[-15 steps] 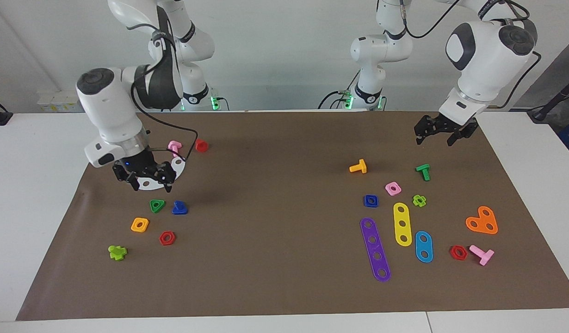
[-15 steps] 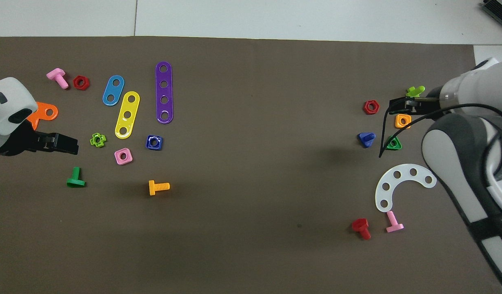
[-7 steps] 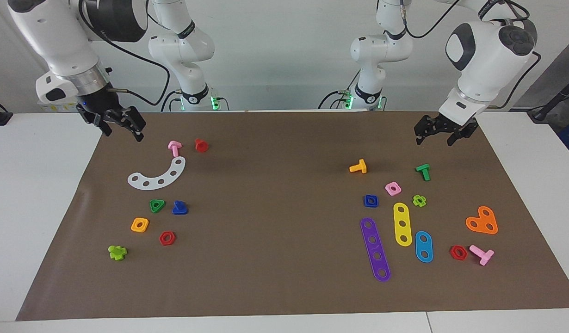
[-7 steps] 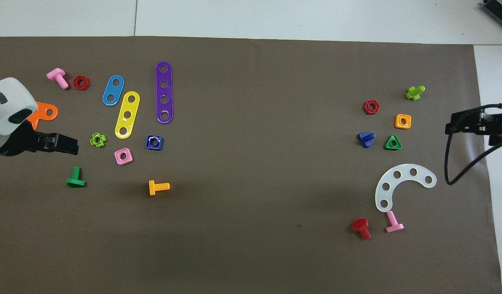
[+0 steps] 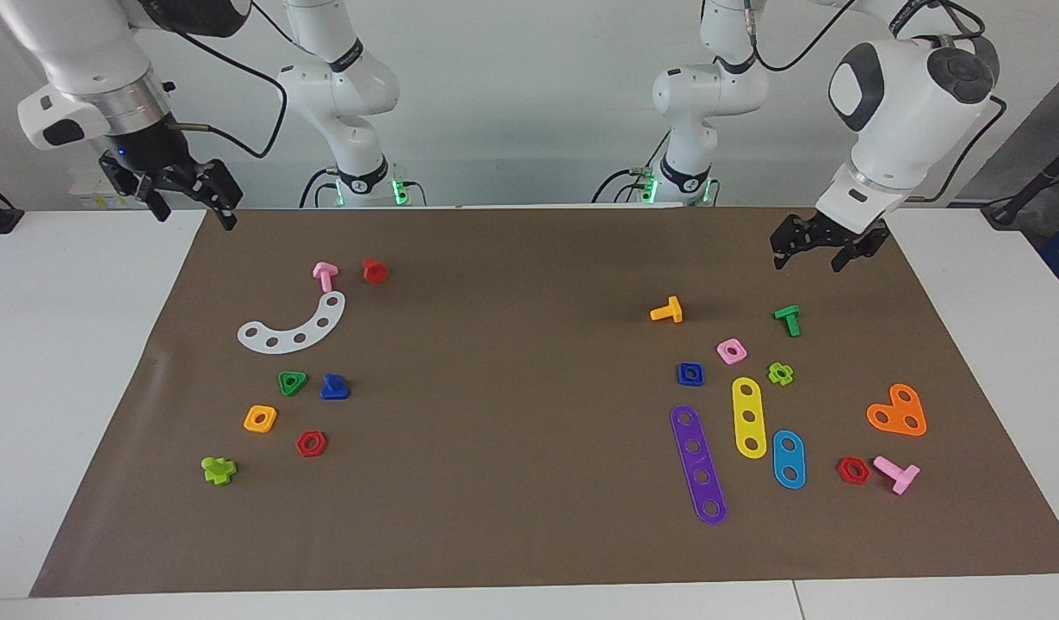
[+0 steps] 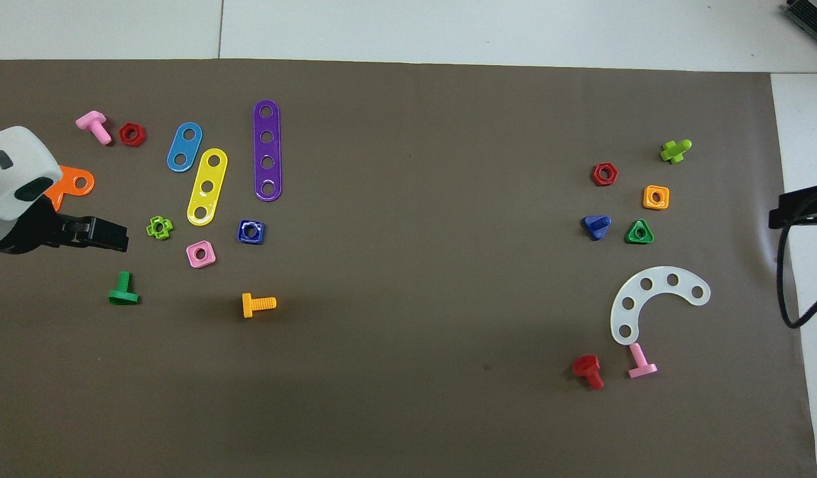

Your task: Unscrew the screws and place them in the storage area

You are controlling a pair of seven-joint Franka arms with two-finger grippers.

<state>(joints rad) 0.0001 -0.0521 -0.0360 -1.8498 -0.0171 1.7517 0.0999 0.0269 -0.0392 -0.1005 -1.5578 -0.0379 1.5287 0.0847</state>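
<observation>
The dark-blue screw [image 5: 334, 387] lies loose on the brown mat beside the green triangle nut [image 5: 293, 382]; it also shows in the overhead view [image 6: 596, 226]. Around it is the storage area: the white curved strip [image 5: 293, 327], the orange square nut [image 5: 260, 418] and the red hexagon nut [image 5: 311, 443]. My right gripper [image 5: 194, 213] is open and empty, raised over the mat's corner at the right arm's end, well away from the screw. My left gripper [image 5: 808, 261] is open and empty, waiting above the mat over the green bolt [image 5: 788, 319].
A pink bolt [image 5: 325, 275], a red bolt [image 5: 374, 270] and a lime cross bolt [image 5: 219, 469] lie around the storage area. At the left arm's end lie purple [image 5: 698, 464], yellow and blue strips, an orange plate [image 5: 898, 412], a blue square nut [image 5: 690, 374] and other nuts and bolts.
My right gripper rose from over the white strip and drew back to the mat's corner at its own end, empty. The blue screw and the left arm have not moved.
</observation>
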